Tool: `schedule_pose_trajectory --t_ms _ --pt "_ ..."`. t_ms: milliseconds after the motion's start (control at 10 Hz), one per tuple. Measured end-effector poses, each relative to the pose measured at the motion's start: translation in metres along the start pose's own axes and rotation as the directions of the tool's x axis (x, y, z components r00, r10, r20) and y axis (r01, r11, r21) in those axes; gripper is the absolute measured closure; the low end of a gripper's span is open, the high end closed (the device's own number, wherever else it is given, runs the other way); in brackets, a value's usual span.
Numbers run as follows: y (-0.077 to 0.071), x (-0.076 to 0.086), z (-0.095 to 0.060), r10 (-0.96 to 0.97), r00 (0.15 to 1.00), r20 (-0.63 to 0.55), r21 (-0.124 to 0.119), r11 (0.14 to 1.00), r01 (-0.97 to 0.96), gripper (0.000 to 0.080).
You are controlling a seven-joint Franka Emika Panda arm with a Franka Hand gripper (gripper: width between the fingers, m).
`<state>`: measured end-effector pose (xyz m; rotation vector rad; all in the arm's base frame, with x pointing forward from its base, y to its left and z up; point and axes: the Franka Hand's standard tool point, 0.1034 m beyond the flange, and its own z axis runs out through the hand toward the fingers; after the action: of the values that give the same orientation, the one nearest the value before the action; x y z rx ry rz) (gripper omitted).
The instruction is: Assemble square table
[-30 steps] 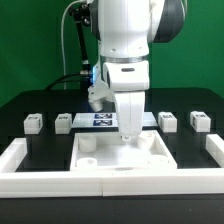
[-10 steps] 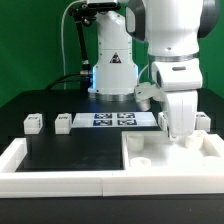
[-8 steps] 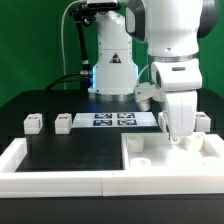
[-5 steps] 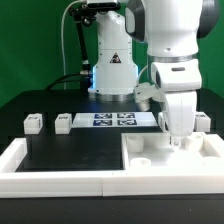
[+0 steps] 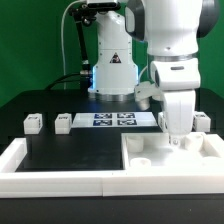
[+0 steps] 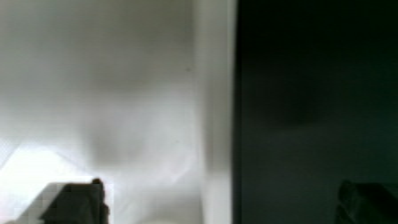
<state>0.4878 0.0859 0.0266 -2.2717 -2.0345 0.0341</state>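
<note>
**Arm [image 5: 172,55] upright over the slab [image 5: 168,163], at the exterior view's right.**
The loose legs [image 5: 33,123] and the marker board [image 5: 115,119] are seen only in the exterior view. Only in the wrist view is the gripper [image 6: 222,200] shown spread wide, nothing held, with the slab's edge between its fingers [image 6: 75,200].

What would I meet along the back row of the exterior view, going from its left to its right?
first leg → second leg → marker board → third leg → gripper → last leg
</note>
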Motion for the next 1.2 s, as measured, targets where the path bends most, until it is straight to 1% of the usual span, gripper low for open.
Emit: schedule_pose_trajectory --t_ms 100,200,300,400,500,600,700,900,1100,1200 --pt "-0.004 0.003 -0.008 0.034 0.999 0.004 -0.010 0.999 -0.034 0.0151" --pt "-0.009 0.007 -0.013 0.104 0.995 0.007 -0.015 0.994 -0.104 0.0151" --pt "-0.011 0.014 -0.020 0.174 0.985 0.010 -0.025 0.985 -0.174 0.0151" --pt "-0.011 0.021 -0.031 0.217 0.976 0.014 -0.040 0.975 -0.216 0.0151" --pt "-0.012 0.027 -0.037 0.265 0.964 0.011 -0.050 0.963 -0.264 0.0151" --pt "-0.014 0.035 -0.040 0.319 0.948 0.013 -0.051 0.947 -0.318 0.0151" --pt "-0.014 0.033 -0.038 0.301 0.954 0.015 -0.047 0.953 -0.300 0.0151" --pt "-0.014 0.032 -0.038 0.322 0.947 0.015 -0.047 0.946 -0.321 0.0151" --pt "-0.015 0.033 -0.038 0.434 0.901 0.008 -0.046 0.900 -0.433 0.0151" --pt "-0.016 0.034 -0.037 0.542 0.841 -0.001 -0.048 0.840 -0.541 0.0151"
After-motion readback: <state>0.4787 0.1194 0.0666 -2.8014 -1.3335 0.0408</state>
